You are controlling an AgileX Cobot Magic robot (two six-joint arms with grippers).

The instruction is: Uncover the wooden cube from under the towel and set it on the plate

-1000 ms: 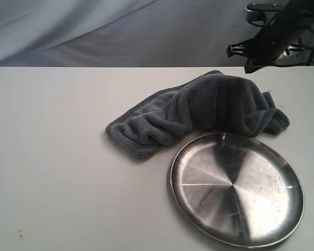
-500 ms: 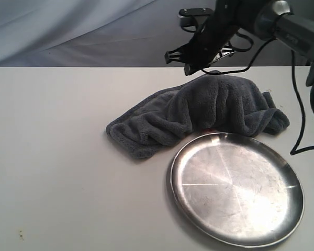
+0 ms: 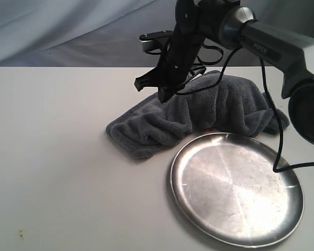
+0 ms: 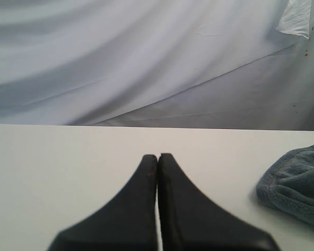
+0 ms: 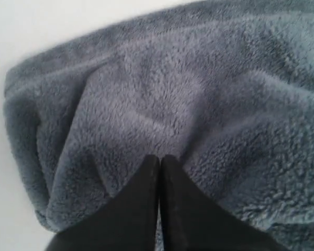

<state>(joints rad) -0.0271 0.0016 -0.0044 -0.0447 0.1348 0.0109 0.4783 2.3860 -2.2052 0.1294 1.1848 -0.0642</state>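
Observation:
The dark grey towel (image 3: 220, 107) lies bunched on the white table, just behind the silver plate (image 3: 236, 189). The wooden cube is mostly hidden; only a small corner of it shows under the towel's front edge. My right gripper (image 3: 161, 97) reaches across from the right and hovers at the towel's left half, jaws shut with nothing between them. In the right wrist view its tips (image 5: 160, 157) sit right over a fold of the towel (image 5: 199, 99). My left gripper (image 4: 157, 156) is shut and empty over bare table, with a corner of the towel (image 4: 298, 183) off to one side. It is out of the exterior view.
The white table (image 3: 57, 157) stretches wide to the left of the towel and plate. A grey cloth backdrop (image 3: 68, 31) hangs behind the far edge. The right arm's black cable (image 3: 275, 136) dangles over the towel's right end and the plate's rim.
The right arm swung in from the far right, across the towel's top, and down to its left half. The towel and plate have not moved.

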